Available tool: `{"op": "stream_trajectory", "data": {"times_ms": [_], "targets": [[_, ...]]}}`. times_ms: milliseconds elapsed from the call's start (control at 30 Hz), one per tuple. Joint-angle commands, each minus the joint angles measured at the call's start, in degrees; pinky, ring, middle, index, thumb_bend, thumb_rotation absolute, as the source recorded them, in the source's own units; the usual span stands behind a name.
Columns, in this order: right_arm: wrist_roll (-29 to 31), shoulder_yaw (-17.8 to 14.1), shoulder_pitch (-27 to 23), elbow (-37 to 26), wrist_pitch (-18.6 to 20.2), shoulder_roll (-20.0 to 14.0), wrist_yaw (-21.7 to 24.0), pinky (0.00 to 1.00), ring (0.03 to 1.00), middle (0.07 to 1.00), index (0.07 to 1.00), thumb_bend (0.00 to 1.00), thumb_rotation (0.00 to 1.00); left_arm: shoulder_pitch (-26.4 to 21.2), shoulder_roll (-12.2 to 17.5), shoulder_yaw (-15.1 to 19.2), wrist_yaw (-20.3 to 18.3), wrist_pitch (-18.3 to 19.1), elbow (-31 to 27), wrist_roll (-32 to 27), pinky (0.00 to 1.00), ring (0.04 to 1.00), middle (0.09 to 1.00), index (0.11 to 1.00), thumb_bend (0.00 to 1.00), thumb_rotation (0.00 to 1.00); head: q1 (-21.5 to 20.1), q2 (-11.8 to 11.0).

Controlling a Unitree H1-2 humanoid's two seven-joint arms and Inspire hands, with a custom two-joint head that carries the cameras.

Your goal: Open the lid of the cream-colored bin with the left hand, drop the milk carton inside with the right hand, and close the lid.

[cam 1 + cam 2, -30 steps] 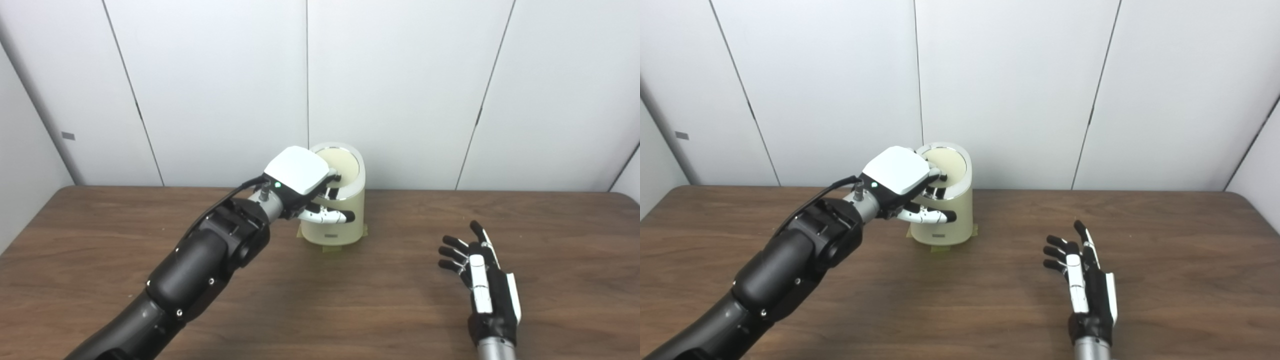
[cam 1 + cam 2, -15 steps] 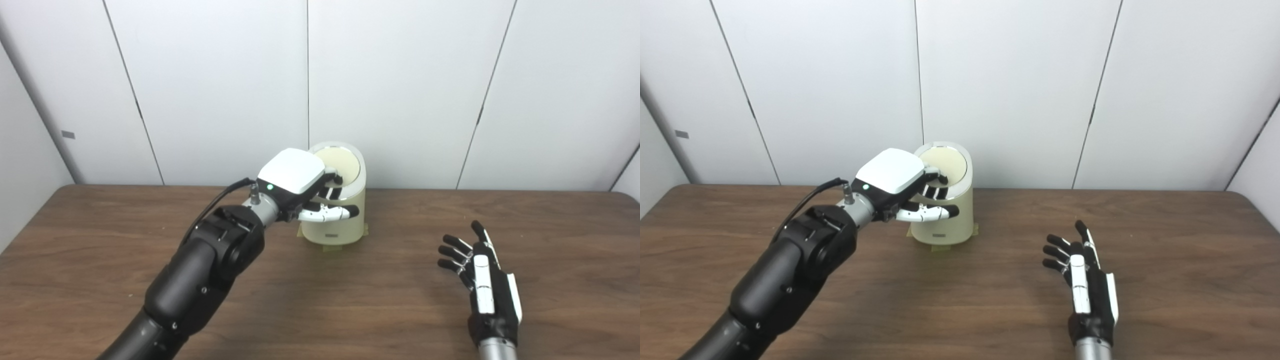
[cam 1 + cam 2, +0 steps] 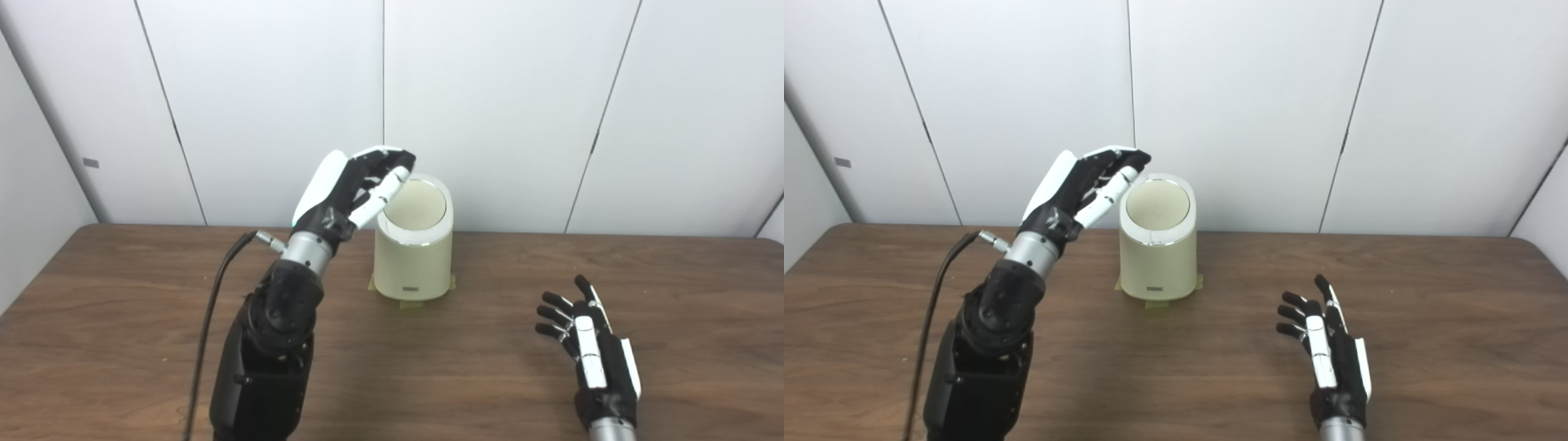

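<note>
Both empty: left hand (image 3: pixel 346 187) loosely curled beside lidded bin (image 3: pixel 1157 245), apparently clear; right hand (image 3: pixel 1329 355) spread.

Robot test lab or demo booth, plain white panel walls (image 3: pixel 490 92) w/ dark vertical seams on three sides, bare wood-grain bench (image 3: pixel 459 367), bin (image 3: pixel 413 245) taped down at its base, black cable (image 3: pixel 208 318) trailing off robot arm.

Bin (image 3: pixel 414 257) stands at table's (image 3: pixel 122 343) far middle, lid (image 3: pixel 416 205) on top. Left hand (image 3: pixel 349 187) raised just left of the lid. Right hand (image 3: pixel 588 349) near right, well apart from bin.
</note>
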Motion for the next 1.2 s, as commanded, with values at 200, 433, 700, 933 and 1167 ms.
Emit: {"op": "stream_trajectory", "data": {"times_ms": [200,433,700,933,1167], "targets": [[1.44,0.05,0.14,-4.00,2.54,-1.32,1.48,0.61,0.695,0.737,0.918,0.44,0.82,10.45,0.91,1.78,5.41,-4.55,-5.87,-9.85,0.79,0.832,0.847,0.869,0.33,0.94,-1.87,-0.07],[2.71,-0.20,-0.90,-5.60,4.00,-2.15,2.16,0.65,0.746,0.757,0.906,0.47,0.84,18.09,-2.14,5.95,9.82,-5.24,-8.47,-21.70,0.87,0.886,0.905,0.924,0.33,1.00,-1.86,0.47],[3.02,1.69,-1.43,-9.58,8.81,-3.98,4.58,0.75,0.856,0.863,0.906,0.58,0.82,26.70,-3.55,6.39,13.04,-6.88,-8.18,-26.71,0.91,0.910,0.915,0.924,0.34,1.00,-1.35,0.48],[4.84,1.65,-1.35,-10.94,11.47,-5.20,6.24,0.87,0.968,0.966,0.954,0.54,0.93,29.91,-3.58,6.37,14.39,-11.12,-6.83,-30.05,0.96,0.951,0.948,0.951,0.37,1.00,-0.66,0.45],[5.44,1.32,-1.25,-10.89,12.52,-6.32,7.12,1.00,1.000,1.000,0.989,0.61,1.00,30.64,-2.10,6.47,14.49,-11.43,-6.75,-33.29,1.00,0.994,0.983,0.979,0.42,1.00,-2.21,0.16]]}}
